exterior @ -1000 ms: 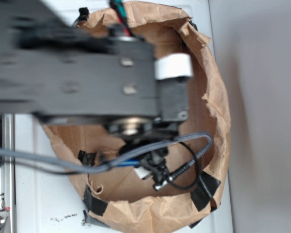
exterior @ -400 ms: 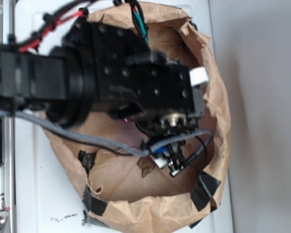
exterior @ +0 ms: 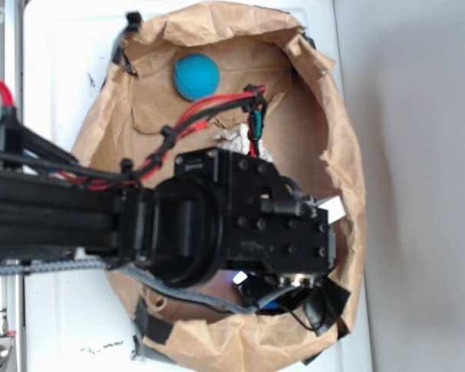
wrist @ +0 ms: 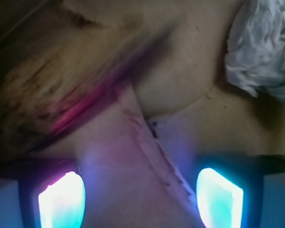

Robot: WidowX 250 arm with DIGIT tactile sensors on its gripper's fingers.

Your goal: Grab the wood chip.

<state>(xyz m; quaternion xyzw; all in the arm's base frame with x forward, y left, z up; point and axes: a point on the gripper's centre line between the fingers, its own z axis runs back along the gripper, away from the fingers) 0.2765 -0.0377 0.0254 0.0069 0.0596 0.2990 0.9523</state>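
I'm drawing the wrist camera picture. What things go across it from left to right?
Blurry reddish-brown wood chip at left → torn brown cardboard flap in the middle → crumpled white paper wad at right. Along the bottom edge, the two glowing jaws stand apart, nothing between them.

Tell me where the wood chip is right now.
In the wrist view the wood chip lies blurred at upper left on the cardboard floor, ahead of the open gripper, opposite the paper wad. The arm hides it in the exterior view.
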